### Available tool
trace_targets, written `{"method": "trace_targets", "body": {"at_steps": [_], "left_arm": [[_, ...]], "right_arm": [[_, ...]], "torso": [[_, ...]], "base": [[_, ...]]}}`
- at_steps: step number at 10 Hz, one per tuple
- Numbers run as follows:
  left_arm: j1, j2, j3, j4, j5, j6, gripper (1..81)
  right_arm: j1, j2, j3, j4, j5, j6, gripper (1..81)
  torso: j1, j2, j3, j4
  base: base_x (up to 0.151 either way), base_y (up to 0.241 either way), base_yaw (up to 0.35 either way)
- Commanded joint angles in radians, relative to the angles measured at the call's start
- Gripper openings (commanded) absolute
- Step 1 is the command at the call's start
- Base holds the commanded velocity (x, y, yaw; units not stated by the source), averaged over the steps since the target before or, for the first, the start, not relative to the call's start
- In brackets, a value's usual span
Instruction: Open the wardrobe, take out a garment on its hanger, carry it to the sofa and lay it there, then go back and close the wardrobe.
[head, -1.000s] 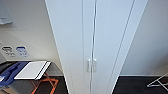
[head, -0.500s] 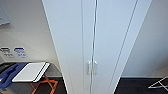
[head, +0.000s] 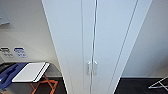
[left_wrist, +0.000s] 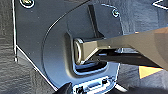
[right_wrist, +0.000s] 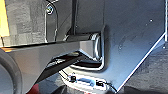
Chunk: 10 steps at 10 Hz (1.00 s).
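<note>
The wardrobe (head: 75, 45) rises straight ahead in the head view, tall, narrow and white. Both of its doors are shut, with a thin dark seam between them, so its inside is hidden. Two small vertical white handles (head: 92, 68) sit side by side at mid-height, one on each side of the seam. The left wrist view and the right wrist view look down past the robot's own dark plate and jointed bar to dark carpet.
A white board on orange crossed legs (head: 31, 72) stands to the wardrobe's left, with a blue thing (head: 8, 73) beside it. Pale walls flank the wardrobe. A thin metal frame (head: 158, 83) stands on the dark floor at the right.
The wardrobe has grown slightly wider in the head view as the camera comes closer. Nothing in the room itself has moved.
</note>
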Motion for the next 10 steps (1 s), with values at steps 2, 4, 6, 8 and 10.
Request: {"method": "trace_targets", "body": {"at_steps": [2,4,6,8,10], "left_arm": [[-0.024,-0.013,0.010,-0.004,0.061,0.003,81.1],[-0.026,-0.033,0.021,-0.006,0.057,0.001,81.1],[-0.037,-0.079,0.076,-0.006,0.055,0.001,81.1],[-0.050,-0.158,0.184,-0.007,0.055,0.000,81.1],[-0.069,-0.230,0.272,-0.006,0.055,-0.010,81.1]], "right_arm": [[0.031,-0.002,0.009,0.004,-0.057,-0.002,81.1],[0.050,-0.019,0.026,0.004,-0.059,-0.005,81.1],[0.071,-0.073,0.117,0.004,-0.071,0.000,81.1],[0.088,-0.156,0.242,0.004,-0.071,0.006,81.1],[0.119,-0.255,0.386,0.001,-0.075,0.006,81.1]], "torso": [[0.000,0.000,0.000,0.000],[0.000,0.000,0.000,0.000],[0.000,0.000,0.000,0.000],[0.000,0.000,0.000,0.000],[0.000,0.000,0.000,0.000]], "base": [[0.000,0.000,0.000],[0.000,0.000,0.000],[0.000,0.000,0.000],[0.000,0.000,0.000],[0.000,0.000,0.000]]}}
